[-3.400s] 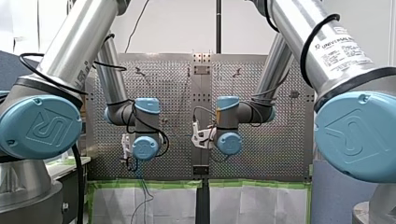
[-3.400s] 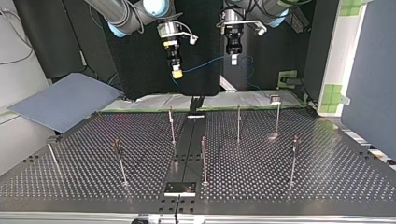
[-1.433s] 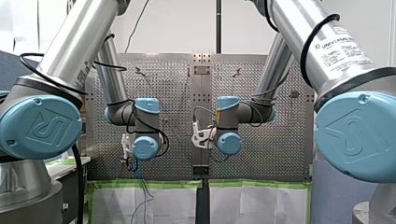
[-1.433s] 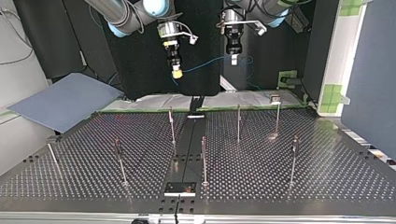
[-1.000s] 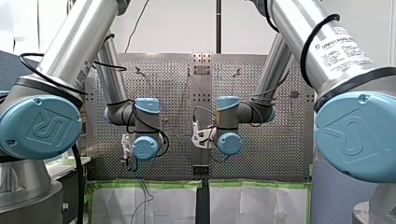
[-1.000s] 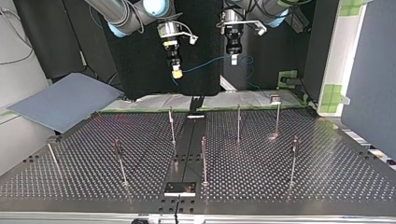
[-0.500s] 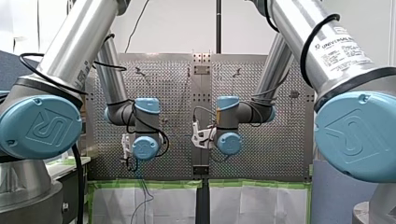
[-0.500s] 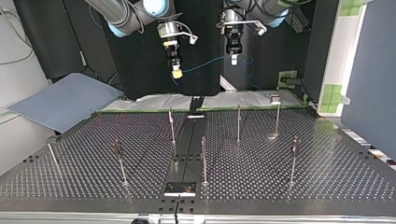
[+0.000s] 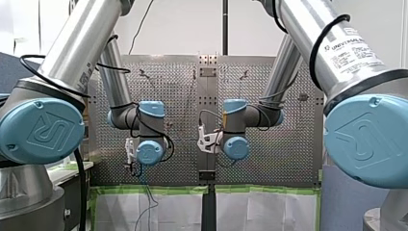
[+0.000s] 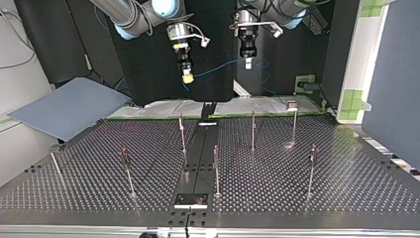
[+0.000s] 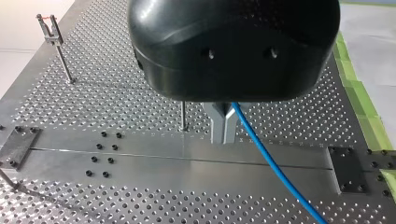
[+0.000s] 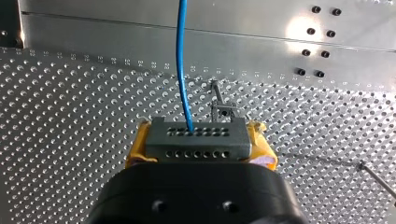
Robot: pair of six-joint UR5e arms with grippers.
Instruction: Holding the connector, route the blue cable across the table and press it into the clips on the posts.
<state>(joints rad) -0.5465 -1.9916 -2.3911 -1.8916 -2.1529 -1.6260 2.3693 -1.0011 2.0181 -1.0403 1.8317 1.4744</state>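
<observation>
Silver arm tubes (image 9: 79,41), pale-blue joint caps (image 9: 41,130), looped black cables (image 9: 323,41), my right hand (image 12: 198,142) black, yellow-padded.

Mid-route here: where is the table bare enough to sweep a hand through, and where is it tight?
Bare: the table's right stretch in the top view, beyond the outermost post; also the patch between the two leftmost posts. Tight: around the centre rail, where three posts cluster.

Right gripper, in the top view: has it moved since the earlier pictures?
No. My right gripper stays where it was, in line above the same post.
</observation>
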